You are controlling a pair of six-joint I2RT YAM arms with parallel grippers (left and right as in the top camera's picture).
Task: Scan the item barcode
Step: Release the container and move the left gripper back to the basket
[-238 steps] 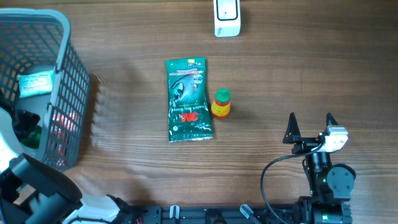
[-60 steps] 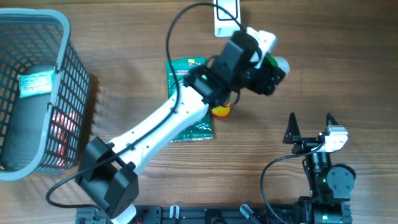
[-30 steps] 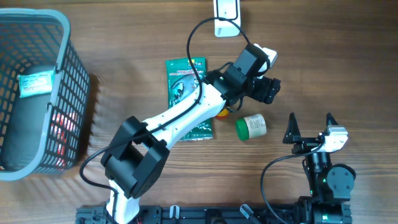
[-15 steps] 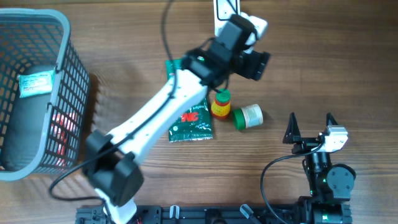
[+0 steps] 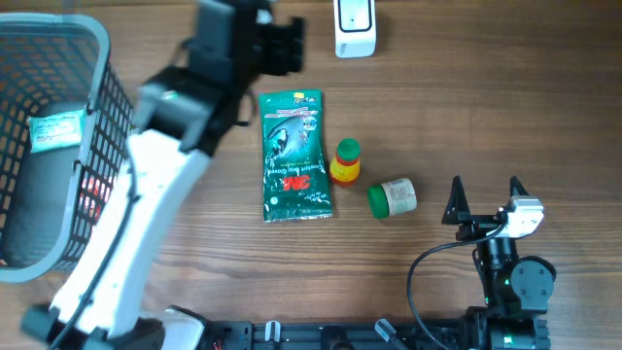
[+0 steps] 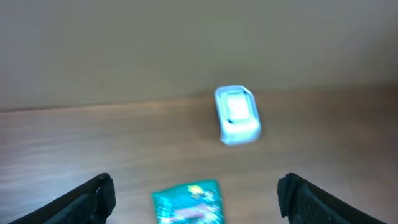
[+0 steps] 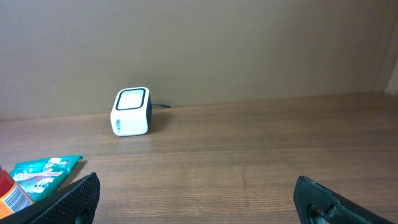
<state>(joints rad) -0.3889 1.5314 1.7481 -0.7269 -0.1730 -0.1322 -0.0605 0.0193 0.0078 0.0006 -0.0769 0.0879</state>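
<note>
A small jar with a green lid (image 5: 393,197) lies on its side on the table, right of a yellow bottle with a green cap (image 5: 344,162) and a green packet (image 5: 294,156). The white scanner (image 5: 355,27) stands at the far edge. My left gripper (image 5: 292,46) hangs open and empty above the table, left of the scanner and beyond the packet. Its blurred wrist view shows the scanner (image 6: 237,114) ahead and the packet (image 6: 188,202) below the left gripper (image 6: 196,186). My right gripper (image 5: 484,199) rests open near the front right, empty (image 7: 196,186).
A grey mesh basket (image 5: 97,117) with several items inside stands at the left edge, with my left arm stretching beside it. The right wrist view shows the scanner (image 7: 131,111), the packet's corner (image 7: 43,169) and the bottle (image 7: 9,193) at its left.
My left arm has swung left, away from the spot over the bottle and jar, and its gripper is now left of the scanner. The jar stays lying on the table. The right arm is still.
</note>
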